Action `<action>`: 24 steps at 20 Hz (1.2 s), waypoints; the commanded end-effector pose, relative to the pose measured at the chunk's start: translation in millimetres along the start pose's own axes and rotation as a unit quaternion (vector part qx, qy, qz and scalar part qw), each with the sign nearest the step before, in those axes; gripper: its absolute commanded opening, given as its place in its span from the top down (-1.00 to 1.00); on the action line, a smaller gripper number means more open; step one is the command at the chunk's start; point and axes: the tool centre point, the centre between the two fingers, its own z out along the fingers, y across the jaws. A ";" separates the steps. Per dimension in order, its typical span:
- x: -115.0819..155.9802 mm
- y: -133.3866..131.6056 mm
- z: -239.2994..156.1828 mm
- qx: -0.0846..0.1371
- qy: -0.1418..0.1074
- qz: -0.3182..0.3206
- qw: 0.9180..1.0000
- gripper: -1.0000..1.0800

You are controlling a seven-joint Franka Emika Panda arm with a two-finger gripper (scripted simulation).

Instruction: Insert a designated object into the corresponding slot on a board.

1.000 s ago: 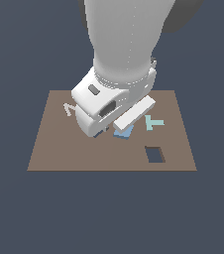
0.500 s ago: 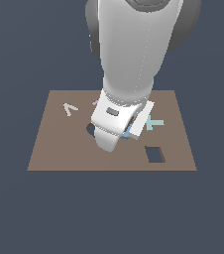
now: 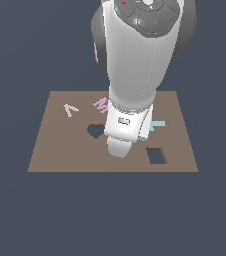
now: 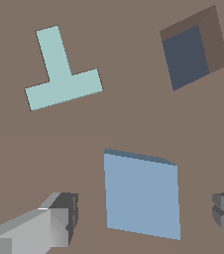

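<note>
gripper (image 4: 143,223) spread wide, straddling the blue tile (image 4: 141,196) flat on the board (image 4: 114,129) | nothing held | slot (image 4: 187,57) lying beyond the tile, nearer the board's edge

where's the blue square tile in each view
Exterior view: not visible; the arm covers the board where it would lie.
Wrist view: light-blue tile, flat on the board between the open tool's fingers.
Shared landmark: the rectangular slot, also the teal T piece.
</note>
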 end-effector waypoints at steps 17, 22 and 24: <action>1.4 -0.9 24.7 0.000 -0.001 -0.026 1.000 -0.92; 1.4 -0.9 24.7 0.000 -0.001 -0.026 1.000 1.00; 1.4 -0.9 24.7 0.000 -0.001 -0.026 1.000 1.00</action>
